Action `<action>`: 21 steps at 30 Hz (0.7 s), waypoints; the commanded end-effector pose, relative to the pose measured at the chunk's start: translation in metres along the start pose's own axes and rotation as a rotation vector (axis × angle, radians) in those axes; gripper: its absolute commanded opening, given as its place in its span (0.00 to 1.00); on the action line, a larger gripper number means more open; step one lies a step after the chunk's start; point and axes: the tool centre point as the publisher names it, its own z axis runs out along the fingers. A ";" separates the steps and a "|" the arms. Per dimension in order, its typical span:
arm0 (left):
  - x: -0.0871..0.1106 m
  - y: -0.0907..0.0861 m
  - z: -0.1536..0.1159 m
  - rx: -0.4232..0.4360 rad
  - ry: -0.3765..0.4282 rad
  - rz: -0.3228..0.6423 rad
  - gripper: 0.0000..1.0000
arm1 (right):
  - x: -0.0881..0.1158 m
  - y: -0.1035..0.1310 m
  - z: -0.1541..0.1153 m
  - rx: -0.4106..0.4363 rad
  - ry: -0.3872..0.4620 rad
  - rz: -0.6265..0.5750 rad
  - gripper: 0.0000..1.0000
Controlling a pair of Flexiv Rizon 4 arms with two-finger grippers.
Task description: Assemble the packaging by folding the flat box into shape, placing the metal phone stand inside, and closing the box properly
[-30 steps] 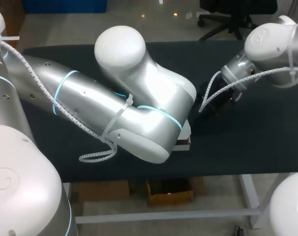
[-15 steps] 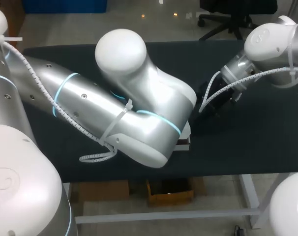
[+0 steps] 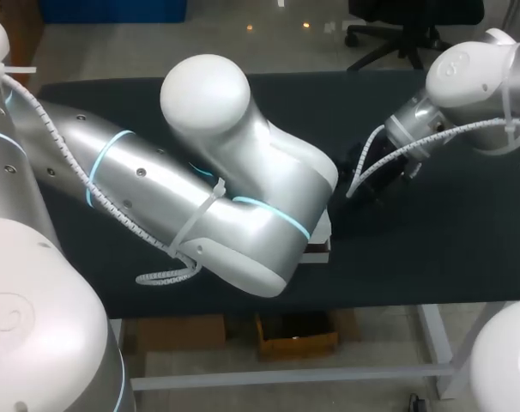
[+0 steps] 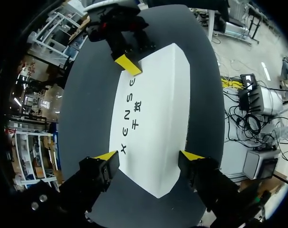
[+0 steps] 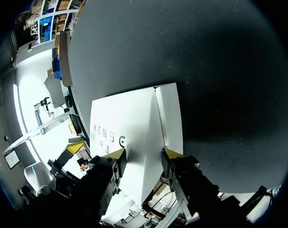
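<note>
The white box lies flat on the dark table, with its face of black letters turned up. The left gripper is at one end of the box. Its two yellow fingertips stand against the two long sides, one on each side, so it grips the box. The right gripper is at the opposite end, at a corner of the box; whether it holds the box or only stands over it, I cannot tell. In the head view the left arm reaches past the middle and covers almost all of the box, and only a small white edge shows under it. The right arm comes in from the right side.
</note>
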 end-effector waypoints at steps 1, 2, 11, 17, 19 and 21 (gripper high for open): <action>-0.001 -0.004 0.006 -0.008 -0.016 0.000 0.82 | 0.001 -0.001 0.000 -0.002 0.000 -0.002 0.45; -0.002 -0.005 0.006 -0.008 -0.018 0.000 0.82 | 0.001 -0.001 0.000 -0.002 0.000 -0.003 0.45; -0.008 -0.005 0.012 -0.010 -0.052 -0.004 0.76 | 0.002 0.000 -0.001 0.005 0.007 -0.006 0.45; -0.009 -0.006 0.017 -0.012 -0.086 0.000 0.57 | 0.002 0.001 0.000 0.008 0.007 -0.011 0.45; -0.010 -0.007 0.018 -0.010 -0.091 0.000 0.49 | 0.002 0.002 0.000 0.009 0.006 -0.013 0.45; -0.010 -0.007 0.019 -0.007 -0.095 0.003 0.43 | 0.002 0.002 -0.001 0.009 0.006 -0.013 0.45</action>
